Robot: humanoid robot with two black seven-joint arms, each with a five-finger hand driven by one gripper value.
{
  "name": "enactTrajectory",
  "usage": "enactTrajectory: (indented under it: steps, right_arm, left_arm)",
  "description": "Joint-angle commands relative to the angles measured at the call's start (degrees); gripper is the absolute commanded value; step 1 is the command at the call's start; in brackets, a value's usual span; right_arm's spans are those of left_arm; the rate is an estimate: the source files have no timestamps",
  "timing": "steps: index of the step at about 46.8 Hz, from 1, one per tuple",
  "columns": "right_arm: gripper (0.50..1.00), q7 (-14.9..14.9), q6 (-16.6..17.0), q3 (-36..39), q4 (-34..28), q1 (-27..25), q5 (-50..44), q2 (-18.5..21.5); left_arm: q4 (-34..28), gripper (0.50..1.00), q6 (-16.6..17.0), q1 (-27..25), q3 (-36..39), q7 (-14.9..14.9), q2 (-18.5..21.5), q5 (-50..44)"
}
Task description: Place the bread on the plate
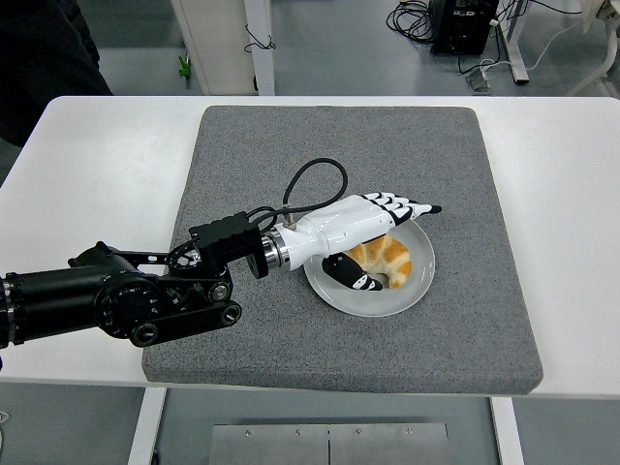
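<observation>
Spanning the frame, the broad white table (97, 165) carries a square grey foam mat (339, 165) with bare room on every side of the round white plate (418, 283) at centre right, well inside the mat's edges. Reaching from the lower left, the black left arm ends in a white-shelled left hand (373, 232), fingers extended and released, holding nothing, above the plate. A golden-brown curved bread roll (387, 258) lies on the plate, so placing looks done; only withdrawing toward the upper left appears left

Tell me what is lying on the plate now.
The bread lies on the plate. The left robot hand, fingers spread, hangs over its left part, so that part is hidden.
</observation>
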Motion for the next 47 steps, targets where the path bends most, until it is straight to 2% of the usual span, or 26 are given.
enactTrajectory:
  steps: [1, 12, 17, 26, 38, 47]
  right_arm:
    - [1.000, 0.0, 0.0, 0.0, 0.0, 0.0, 0.0, 0.0]
    - [1.000, 0.0, 0.0, 0.0, 0.0, -0.1, 0.0, 0.0]
    - [1.000, 0.0, 0.0, 0.0, 0.0, 0.0, 0.0, 0.0]
    - [1.000, 0.0, 0.0, 0.0, 0.0, 0.0, 0.0, 0.0]
    - [1.000, 0.0, 0.0, 0.0, 0.0, 0.0, 0.0, 0.0]
    - [1.000, 0.0, 0.0, 0.0, 0.0, -0.1, 0.0, 0.0]
  left_arm:
    - [-0.4, 0.963, -1.3, -0.2, -1.3, 0.0, 0.7, -2.5]
    - [-1.1, 0.963, -8.1, 0.0, -10.9, -0.2, 3.2, -9.6]
    - [-1.1, 0.965, -10.1, 0.5, -15.0, -0.2, 4.3, -14.2]
    - [-1.0, 0.968, -10.2, 1.2, -16.5, -0.2, 5.7, -19.0]
    - [0.0, 0.969, -10.1, 3.5, -19.9, -0.2, 5.7, -26.3]
    - [3.1, 0.969, -9.5, 5.3, -23.4, -0.1, 5.4, -32.8]
